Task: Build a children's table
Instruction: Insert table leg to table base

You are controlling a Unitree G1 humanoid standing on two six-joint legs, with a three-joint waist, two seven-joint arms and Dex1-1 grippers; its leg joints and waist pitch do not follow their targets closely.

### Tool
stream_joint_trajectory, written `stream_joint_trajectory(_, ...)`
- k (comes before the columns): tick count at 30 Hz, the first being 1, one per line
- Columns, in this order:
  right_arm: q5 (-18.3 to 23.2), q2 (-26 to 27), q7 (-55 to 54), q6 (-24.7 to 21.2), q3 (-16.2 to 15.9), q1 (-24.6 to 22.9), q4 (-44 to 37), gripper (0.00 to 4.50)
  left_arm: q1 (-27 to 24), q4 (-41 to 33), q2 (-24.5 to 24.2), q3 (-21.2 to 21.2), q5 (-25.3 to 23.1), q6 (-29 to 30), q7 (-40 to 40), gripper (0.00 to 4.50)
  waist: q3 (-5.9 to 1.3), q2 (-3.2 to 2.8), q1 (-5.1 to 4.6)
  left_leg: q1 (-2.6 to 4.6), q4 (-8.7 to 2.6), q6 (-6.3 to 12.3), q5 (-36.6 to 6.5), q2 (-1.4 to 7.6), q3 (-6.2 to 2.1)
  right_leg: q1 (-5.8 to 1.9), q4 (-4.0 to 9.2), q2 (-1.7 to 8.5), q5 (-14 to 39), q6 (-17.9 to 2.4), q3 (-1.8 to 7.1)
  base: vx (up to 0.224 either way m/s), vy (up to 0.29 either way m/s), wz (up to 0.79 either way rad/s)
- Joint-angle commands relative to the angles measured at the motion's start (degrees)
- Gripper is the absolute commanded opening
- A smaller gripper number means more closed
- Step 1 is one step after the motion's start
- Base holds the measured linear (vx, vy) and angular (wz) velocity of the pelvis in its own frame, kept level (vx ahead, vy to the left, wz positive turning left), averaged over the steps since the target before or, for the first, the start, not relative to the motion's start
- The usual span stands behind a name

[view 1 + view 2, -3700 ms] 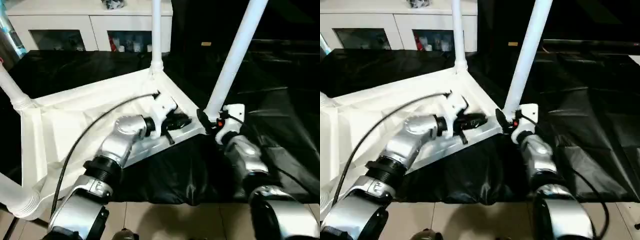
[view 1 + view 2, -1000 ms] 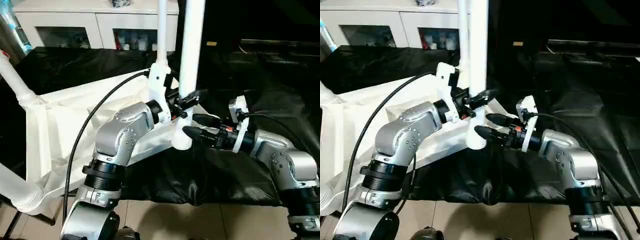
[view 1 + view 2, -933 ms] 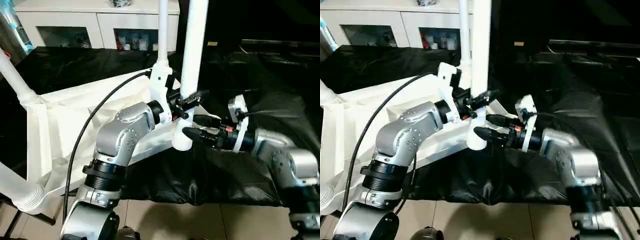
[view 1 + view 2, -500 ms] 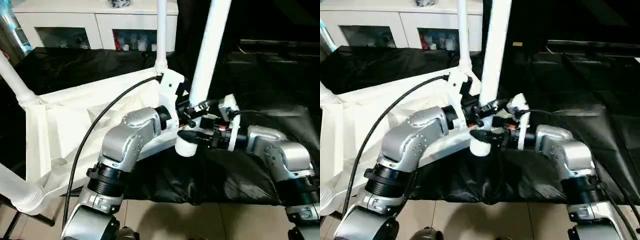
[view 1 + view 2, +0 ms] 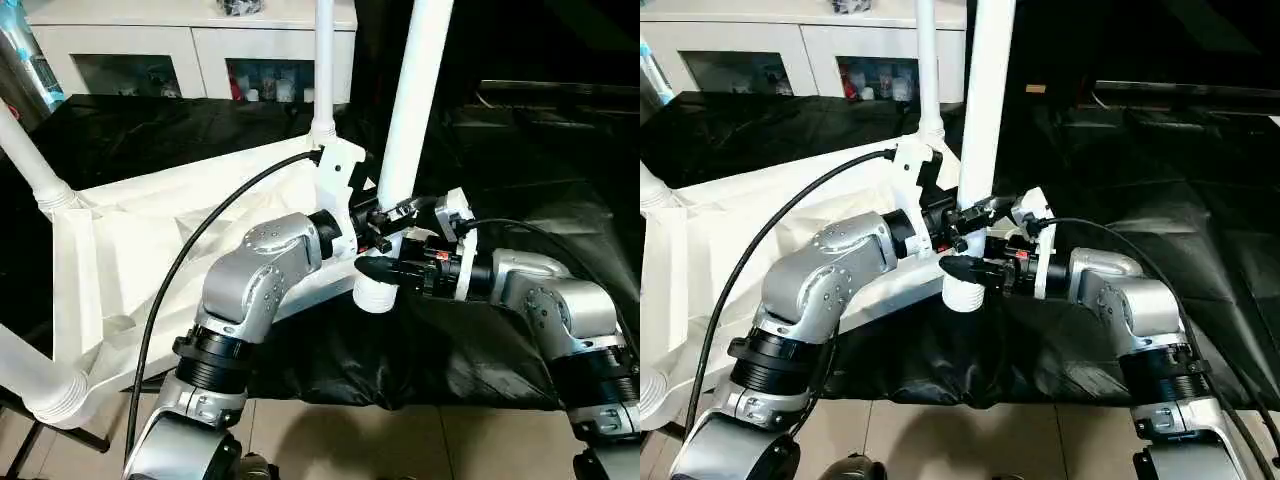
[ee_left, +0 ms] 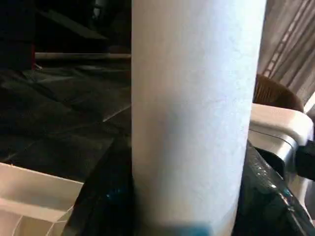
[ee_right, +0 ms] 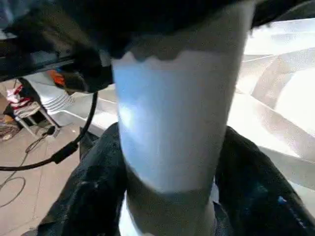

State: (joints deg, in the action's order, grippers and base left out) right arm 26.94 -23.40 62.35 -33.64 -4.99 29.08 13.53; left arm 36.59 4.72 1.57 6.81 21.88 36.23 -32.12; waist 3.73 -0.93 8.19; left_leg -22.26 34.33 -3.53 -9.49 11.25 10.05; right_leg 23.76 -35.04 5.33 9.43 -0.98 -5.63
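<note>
The children's table top (image 5: 130, 240) lies upside down on black sheeting, with three white legs standing in its corner sockets: one at the far corner (image 5: 322, 60), one at the left (image 5: 25, 150) and one at the near left (image 5: 30, 385). A fourth leg (image 5: 412, 110) leans slightly right beside the top's near right corner. My left gripper (image 5: 392, 212) is shut on this leg, which stands between its fingers (image 6: 98, 196) in the left wrist view. Just below, my right gripper (image 5: 385, 265) is shut on the leg above its ribbed end (image 5: 377, 292), its fingers (image 7: 93, 182) hugging both sides.
A white cabinet with glass doors (image 5: 190, 40) stands at the back. Crinkled black sheeting (image 5: 520, 150) covers the surface to the right. Tiled floor (image 5: 400, 440) shows along the near edge. A black cable (image 5: 200, 250) loops over my left arm.
The right gripper moved in from the right and closed around the leg's lower end. The left gripper tipped the leg from upright to a slight lean right.
</note>
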Motion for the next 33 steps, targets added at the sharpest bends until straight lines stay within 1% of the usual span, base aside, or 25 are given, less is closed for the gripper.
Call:
stream_joint_trajectory(1, 0.00, 0.21, -0.39, -0.39, -0.49, 0.54, 0.03, 2.23, 0.43, -1.88, 1.13, 0.26, 1.70, 0.76, -0.24, 1.93, -4.88, 1.62, 0.05, 0.44, -3.02, 4.14, -6.74, 1.53, -0.24, -3.80, 4.35, 3.18, 13.73, -9.06, 2.62, 0.000, 0.000, 0.00)
stream_joint_trajectory(2, 0.02, 0.35, -0.30, -0.25, -0.39, 0.56, 0.14, 2.07, 0.45, -1.85, 1.21, 0.16, 1.65, 0.66, -0.25, 1.93, -4.90, 1.63, 0.08, 0.42, -3.02, 4.09, -6.77, 1.51, -0.26, -3.80, 4.43, 3.19, 14.46, -8.71, 2.59, 0.000, 0.000, 0.00)
stream_joint_trajectory(3, -0.14, 0.42, -0.42, 0.03, -0.31, 0.60, 0.26, 2.07, 0.51, -1.79, 1.26, 0.05, 1.53, 0.74, 0.04, 1.93, -4.91, 1.61, 0.11, 0.44, -3.01, 4.05, -6.72, 1.53, -0.27, -3.74, 4.44, 3.15, 14.71, -8.49, 2.60, 0.000, 0.000, 0.00)
stream_joint_trajectory(4, -0.32, 0.49, -0.54, 0.31, -0.24, 0.63, 0.41, 1.98, 0.61, -1.65, 1.25, -0.10, 1.42, 1.04, 0.58, 2.28, -4.90, 1.57, 0.12, 0.46, -3.05, 4.03, -6.73, 1.58, -0.30, -3.71, 4.42, 3.13, 14.77, -8.42, 2.59, 0.000, 0.000, 0.00)
stream_joint_trajectory(6, -0.41, 0.52, -0.55, 0.45, -0.18, 0.66, 0.50, 1.93, 0.69, -1.61, 1.22, -0.36, 2.09, 1.40, 0.17, 2.63, -4.94, 1.49, 0.12, 0.48, -3.02, 3.89, -6.72, 1.59, -0.31, -3.72, 4.38, 3.18, 14.74, -8.44, 2.59, 0.000, 0.000, 0.00)
stream_joint_trajectory(7, -0.42, 0.52, -0.44, 0.48, -0.11, 0.71, 0.60, 1.91, 0.77, -1.62, 1.20, -0.62, 2.85, 1.44, -0.09, 2.63, -4.93, 1.51, 0.13, 0.44, -3.03, 3.90, -6.67, 1.59, -0.31, -3.71, 4.41, 3.17, 14.66, -8.51, 2.57, 0.000, 0.000, 0.00)
stream_joint_trajectory(8, -0.26, 0.46, -0.27, 0.36, -0.02, 0.63, 0.43, 1.90, 0.93, -1.40, 1.15, -0.85, 1.63, -0.15, 1.24, 2.65, -4.92, 1.55, 0.12, 0.45, -3.02, 3.89, -6.86, 1.55, -0.30, -3.71, 4.45, 3.13, 14.71, -8.44, 2.57, 0.000, 0.000, 0.00)
stream_joint_trajectory(9, -0.25, 0.46, -0.27, 0.36, -0.02, 0.63, 0.43, 1.89, 0.93, -1.39, 1.16, -0.85, 1.61, -0.17, 1.26, 2.71, -4.91, 1.50, 0.12, 0.48, -3.03, 3.89, -6.99, 1.58, -0.33, -3.70, 4.45, 3.12, 14.69, -8.38, 2.57, 0.000, 0.000, 0.00)
stream_joint_trajectory(10, -0.24, 0.46, -0.22, 0.33, 0.01, 0.61, 0.39, 1.89, 0.98, -1.35, 1.19, -0.97, 1.18, -0.50, 1.60, 2.96, -4.93, 1.52, 0.12, 0.47, -3.02, 3.90, -6.99, 1.57, -0.34, -3.72, 4.44, 3.10, 14.67, -8.33, 2.56, 0.000, 0.000, 0.00)
stream_joint_trajectory(11, -0.24, 0.46, -0.22, 0.33, 0.01, 0.61, 0.39, 1.89, 0.98, -1.35, 1.19, -0.97, 1.18, -0.50, 1.60, 3.03, -4.90, 1.53, 0.11, 0.47, -3.05, 3.90, -7.01, 1.57, -0.33, -3.71, 4.49, 3.12, 14.79, -8.37, 2.55, 0.000, 0.000, 0.00)
stream_joint_trajectory(14, -0.55, 0.49, -0.36, 0.69, -0.02, 0.50, 0.49, 1.88, 1.38, -1.20, 1.28, -1.58, 1.64, -0.10, 1.29, 3.05, -4.91, 1.51, 0.12, 0.44, -3.04, 3.82, -7.02, 1.54, -0.34, -3.74, 4.48, 3.13, 14.90, -8.23, 2.55, 0.000, 0.000, 0.00)
stream_joint_trajectory(15, -0.57, 0.52, -0.42, 0.73, -0.02, 0.47, 0.47, 1.88, 1.45, -1.13, 1.15, -1.45, 1.46, -0.45, 1.09, 2.87, -4.94, 1.45, 0.14, 0.44, -3.02, 3.80, -7.10, 1.55, -0.36, -3.74, 4.51, 3.13, 15.00, -8.15, 2.56, 0.000, 0.000, 0.00)
stream_joint_trajectory(19, -0.51, 0.56, -0.38, 0.75, 0.03, 0.42, 0.36, 1.88, 1.48, -0.91, 1.17, -1.36, 1.35, -0.60, 1.15, 2.67, -4.92, 1.40, 0.10, 0.46, -3.04, 3.77, -7.21, 1.57, -0.37, -3.74, 4.46, 3.10, 14.63, -8.34, 2.54, 0.000, 0.000, 0.00)
stream_joint_trajectory(21, -0.42, 0.50, -0.23, 0.74, 0.08, 0.43, 0.28, 1.88, 1.52, -0.68, 1.41, -1.65, 1.39, -0.70, 1.57, 2.43, -4.94, 1.43, 0.12, 0.46, -3.01, 3.76, -7.18, 1.54, -0.34, -3.77, 4.48, 3.13, 14.69, -8.35, 2.56, 0.000, 0.000, 0.00)
stream_joint_trajectory(24, -0.35, 0.32, 0.13, 0.78, 0.10, 0.44, 0.20, 1.88, 1.56, -0.75, 1.58, -2.04, 2.30, -0.52, 1.36, 2.31, -4.96, 1.49, 0.10, 0.46, -3.02, 3.86, -7.05, 1.58, -0.38, -3.79, 4.41, 3.11, 14.34, -8.48, 2.54, 0.000, 0.000, 0.00)
stream_joint_trajectory(27, -0.46, 0.29, 0.29, 0.85, 0.08, 0.44, 0.16, 1.88, 1.48, -0.99, 1.58, -2.03, 2.36, -0.71, 1.11, 2.01, -4.96, 1.52, 0.13, 0.46, -3.00, 3.95, -6.94, 1.57, -0.36, -3.78, 4.39, 3.12, 14.24, -8.56, 2.55, 0.000, 0.000, 0.00)
stream_joint_trajectory(31, -0.76, 0.12, 0.96, 1.59, -0.22, 0.47, -0.17, 1.88, 1.41, -1.24, 1.66, -2.34, 2.84, -0.79, 0.86, 1.92, -4.95, 1.52, 0.14, 0.41, -2.96, 3.97, -6.90, 1.55, -0.34, -3.79, 4.39, 3.16, 14.33, -8.53, 2.56, 0.000, 0.000, 0.00)
stream_joint_trajectory(33, 0.08, 0.18, 1.65, 0.95, -0.01, 0.54, -0.62, 2.58, 1.49, -1.20, 1.61, -2.37, 2.82, -0.96, 0.79, 1.91, -4.95, 1.52, 0.12, 0.48, -3.02, 3.96, -7.01, 1.61, -0.37, -3.76, 4.38, 3.14, 14.51, -8.54, 2.54, 0.000, 0.000, 0.00)
